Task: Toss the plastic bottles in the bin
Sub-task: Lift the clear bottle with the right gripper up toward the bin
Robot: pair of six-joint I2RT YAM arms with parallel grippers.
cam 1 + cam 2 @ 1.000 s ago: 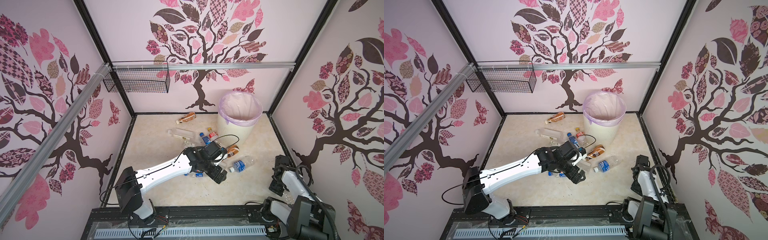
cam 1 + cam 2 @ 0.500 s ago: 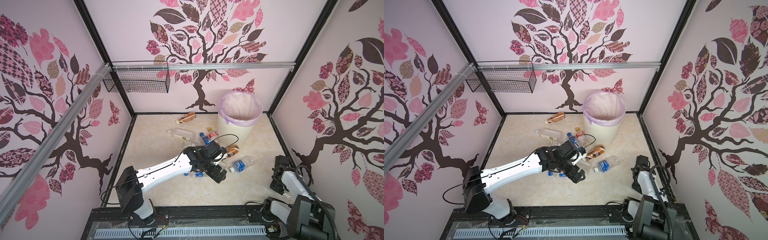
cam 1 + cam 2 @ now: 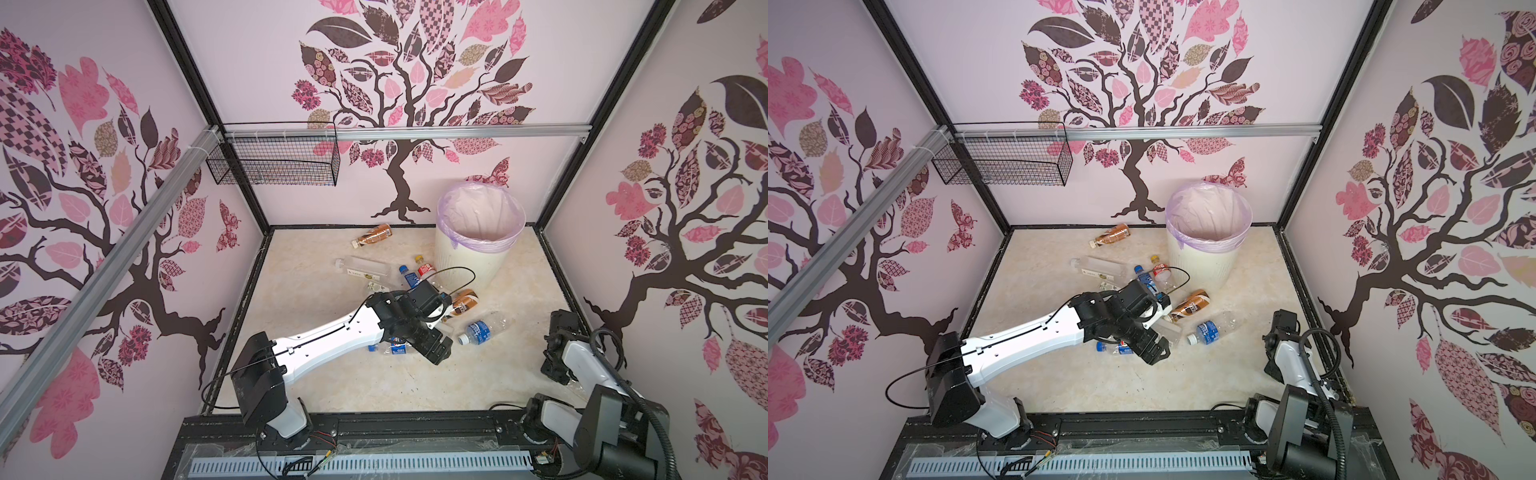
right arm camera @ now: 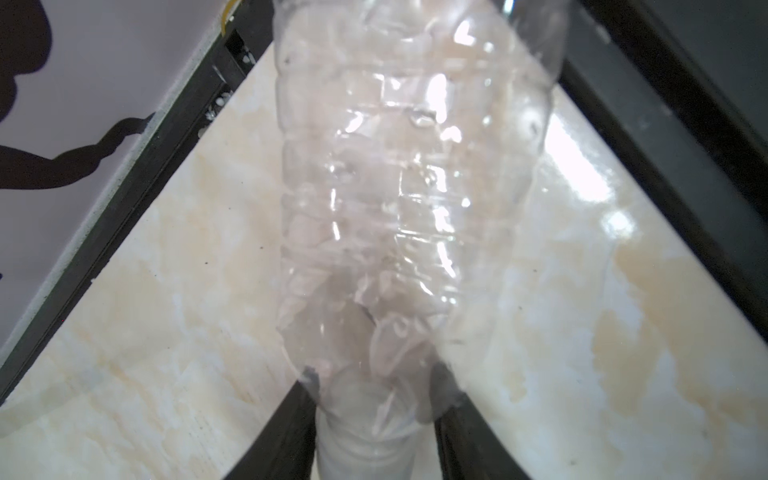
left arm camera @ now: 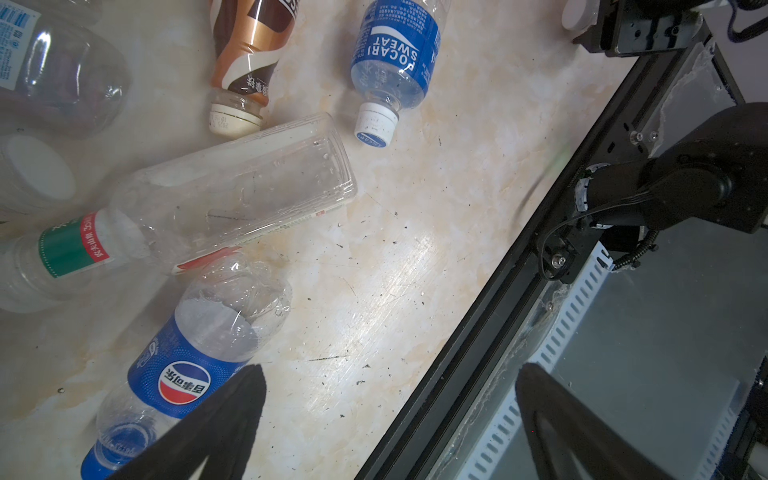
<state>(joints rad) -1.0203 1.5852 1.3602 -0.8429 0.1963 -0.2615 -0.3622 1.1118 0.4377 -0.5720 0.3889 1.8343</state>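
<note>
Several plastic bottles lie on the marble floor in front of the bin (image 3: 465, 266), a cream ribbed bucket with a lilac liner at the back right. My left gripper (image 5: 390, 374) hangs open over the pile, holding nothing. One fingertip overlaps a Pepsi bottle (image 5: 191, 365), beside a clear square bottle (image 5: 237, 187), a Pocari Sweat bottle (image 5: 395, 54) and a brown bottle (image 5: 249, 54). In both top views it (image 3: 436, 349) is mid-floor. My right gripper (image 4: 374, 390), by the right wall (image 3: 555, 370), is closing on the neck of a clear crumpled bottle (image 4: 407, 199).
A brown bottle (image 3: 374, 236) lies near the back wall and a long clear one (image 3: 365, 268) ahead of it. A black wire basket (image 3: 274, 166) hangs on the back left rail. Black frame rails (image 3: 374, 424) edge the floor.
</note>
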